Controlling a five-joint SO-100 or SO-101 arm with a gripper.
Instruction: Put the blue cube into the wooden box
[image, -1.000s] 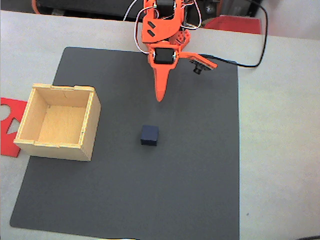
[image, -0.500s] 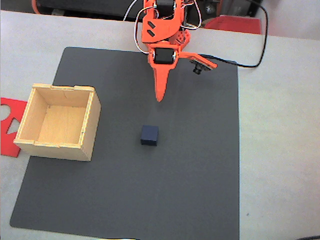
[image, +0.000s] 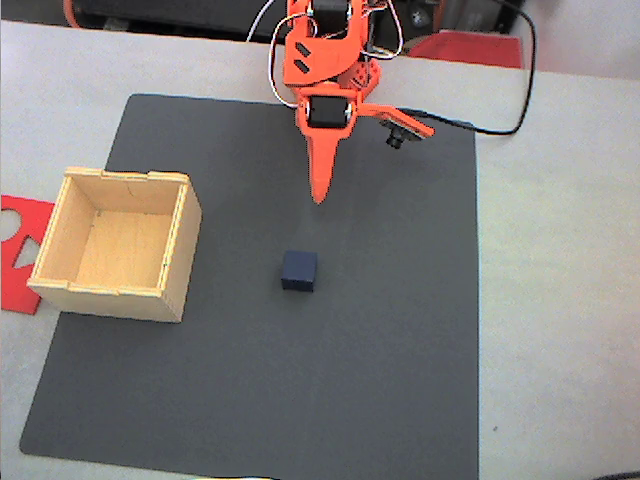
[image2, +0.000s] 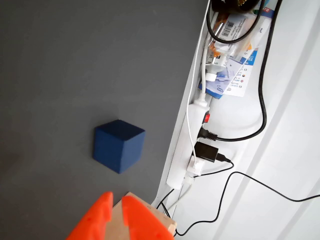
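Observation:
The blue cube (image: 299, 271) rests on the dark mat, near its middle; in the wrist view the blue cube (image2: 118, 145) sits just above the orange fingertips. My gripper (image: 320, 197) points down the mat, its tip a short way behind the cube and apart from it. The two orange fingers lie together with nothing held, and in the wrist view the gripper (image2: 117, 212) enters from the bottom edge with only a thin slit between the tips. The wooden box (image: 175, 255) stands open-topped and empty at the mat's left edge, well left of the cube.
A flat red cut-out sheet (image: 18, 250) lies left of the box. The dark mat (image: 400, 350) covers most of the pale table. A black cable (image: 515, 90) trails at the back right. The wrist view shows a white power strip (image2: 192, 150) with plugs and cables beside the mat.

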